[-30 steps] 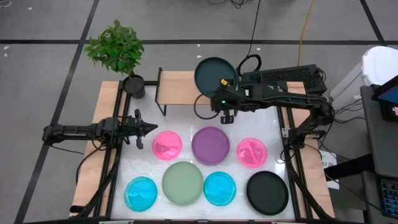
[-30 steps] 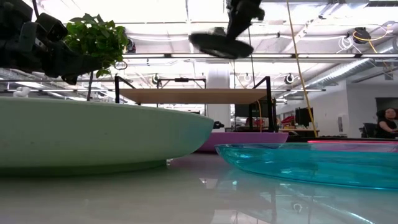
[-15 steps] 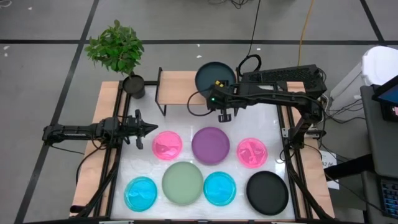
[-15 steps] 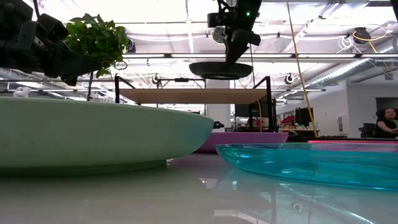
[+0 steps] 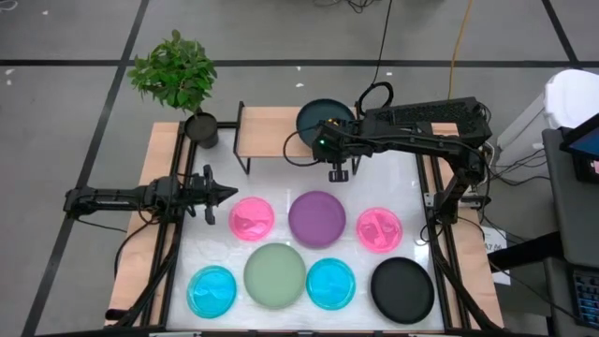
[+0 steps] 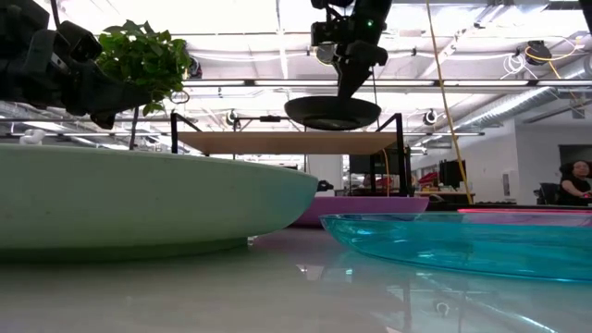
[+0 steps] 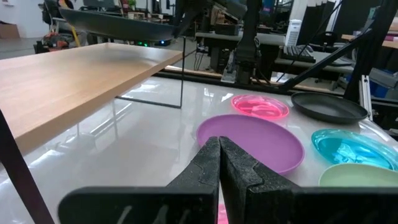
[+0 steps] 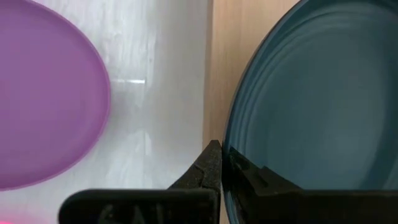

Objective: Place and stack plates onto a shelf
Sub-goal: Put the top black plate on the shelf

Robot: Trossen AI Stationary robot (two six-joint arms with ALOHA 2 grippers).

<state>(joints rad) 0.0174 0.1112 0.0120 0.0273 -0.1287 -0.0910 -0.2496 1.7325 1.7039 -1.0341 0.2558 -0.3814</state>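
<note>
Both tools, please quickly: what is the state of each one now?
Left tool: closed, holding nothing, beside the pink plate.
Right tool: closed on the rim of the dark teal plate, above the shelf.

No text, label, brand, number or sign can be read on the plates and shelf, but a small label with print shows by the right edge of the table.

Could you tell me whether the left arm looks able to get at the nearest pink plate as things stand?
Probably yes: the left pincer is empty and shut, right beside that pink plate, with nothing between them.
</note>
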